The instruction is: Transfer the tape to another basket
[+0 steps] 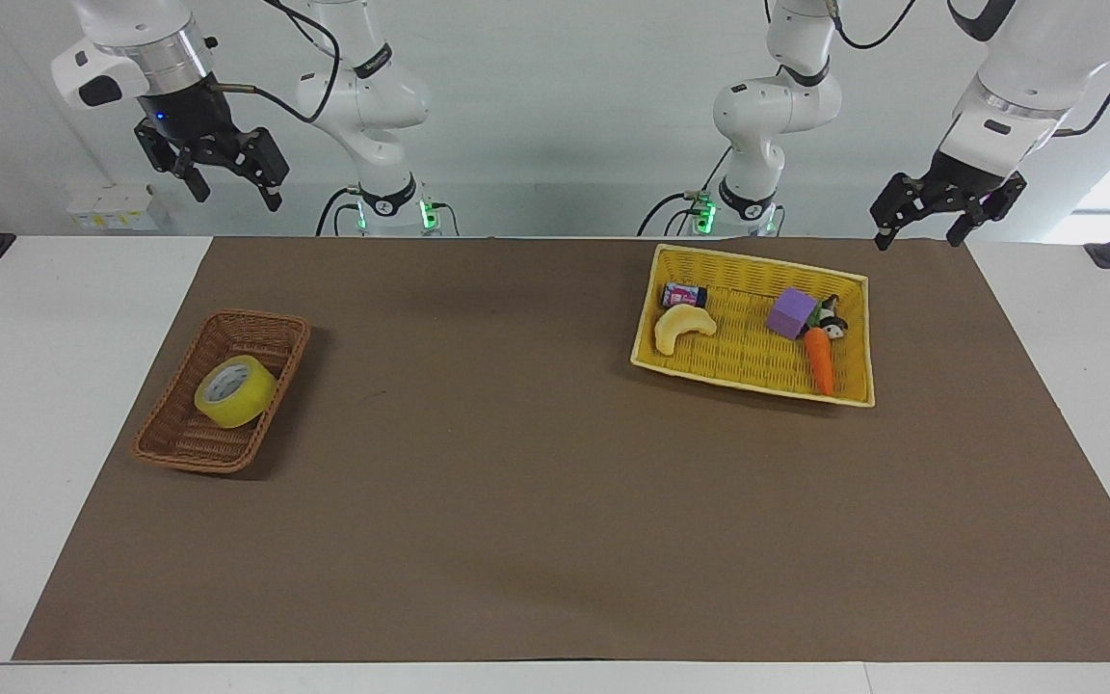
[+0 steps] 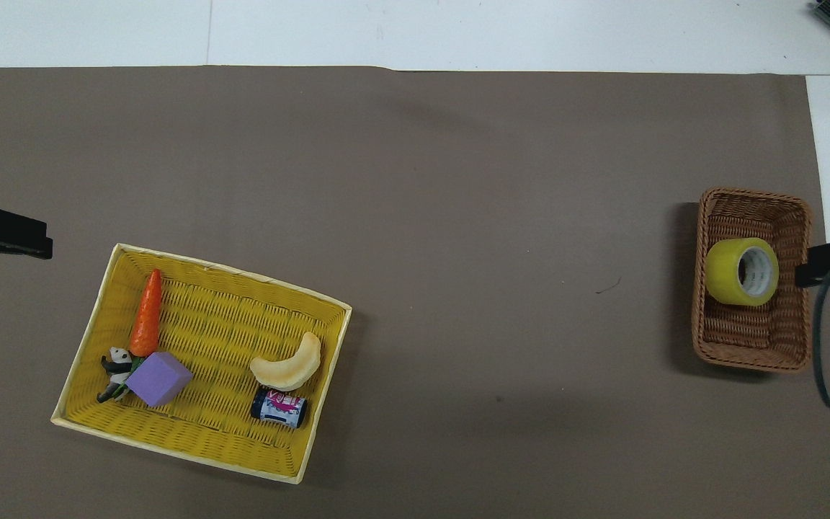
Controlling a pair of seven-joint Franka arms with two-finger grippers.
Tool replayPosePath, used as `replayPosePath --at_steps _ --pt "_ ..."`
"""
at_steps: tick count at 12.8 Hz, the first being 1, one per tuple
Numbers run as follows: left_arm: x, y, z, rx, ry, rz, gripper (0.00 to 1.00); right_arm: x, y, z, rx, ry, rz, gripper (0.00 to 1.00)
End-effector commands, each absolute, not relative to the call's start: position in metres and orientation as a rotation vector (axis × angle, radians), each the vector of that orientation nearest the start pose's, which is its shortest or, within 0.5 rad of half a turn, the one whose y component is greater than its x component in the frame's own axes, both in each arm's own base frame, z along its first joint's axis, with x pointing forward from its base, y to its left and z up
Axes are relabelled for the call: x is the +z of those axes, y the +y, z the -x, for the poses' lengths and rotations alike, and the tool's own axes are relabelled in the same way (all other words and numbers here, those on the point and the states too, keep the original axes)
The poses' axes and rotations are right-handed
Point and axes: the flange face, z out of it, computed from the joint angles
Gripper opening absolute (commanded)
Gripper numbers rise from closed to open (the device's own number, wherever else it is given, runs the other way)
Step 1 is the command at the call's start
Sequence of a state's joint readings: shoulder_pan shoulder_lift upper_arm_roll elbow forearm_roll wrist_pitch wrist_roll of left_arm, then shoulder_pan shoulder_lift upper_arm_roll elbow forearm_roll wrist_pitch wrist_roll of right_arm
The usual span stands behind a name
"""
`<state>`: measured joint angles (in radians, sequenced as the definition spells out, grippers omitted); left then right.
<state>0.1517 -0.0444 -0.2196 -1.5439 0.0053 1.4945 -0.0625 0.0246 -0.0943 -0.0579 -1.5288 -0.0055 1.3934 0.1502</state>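
The tape (image 1: 234, 390) (image 2: 741, 272), a yellow roll with a pale core, lies on its side in the small brown wicker basket (image 1: 179, 451) (image 2: 750, 358) at the right arm's end of the brown mat. My right gripper (image 1: 235, 191) hangs open and empty high above the table, beside that basket and well clear of it. A larger yellow woven basket (image 1: 750, 382) (image 2: 170, 442) sits at the left arm's end. Beside the yellow basket, over the mat's edge, my left gripper (image 1: 916, 237) is raised, open and empty.
The yellow basket holds an orange carrot (image 1: 820, 360), a purple block (image 1: 791, 313), a small panda figure (image 1: 834, 326), a pale banana-shaped toy (image 1: 682, 326) and a small can (image 1: 685, 295). The brown mat (image 1: 516, 463) stretches bare between the two baskets.
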Motion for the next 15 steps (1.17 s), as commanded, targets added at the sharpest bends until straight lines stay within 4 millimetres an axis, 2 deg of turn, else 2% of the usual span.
replayPosePath --at_steps 1,3,6,9,15 --pt "0.659 -0.036 -0.529 0.019 -0.016 3.139 1.00 0.685 -0.011 -0.504 0.054 0.226 3.130 1.00" --pt "0.659 -0.037 -0.529 0.019 -0.014 3.139 1.00 0.686 -0.008 -0.507 -0.014 0.215 3.133 1.00" --pt "0.659 -0.036 -0.529 0.019 -0.016 3.139 1.00 0.680 -0.017 -0.500 0.010 0.239 3.134 1.00" --pt "0.659 -0.036 -0.529 0.019 -0.016 3.139 1.00 0.679 -0.018 -0.501 -0.003 0.235 3.172 1.00" --pt "0.659 -0.037 -0.529 0.019 -0.014 3.139 1.00 0.677 -0.027 -0.501 0.003 0.144 3.176 1.00"
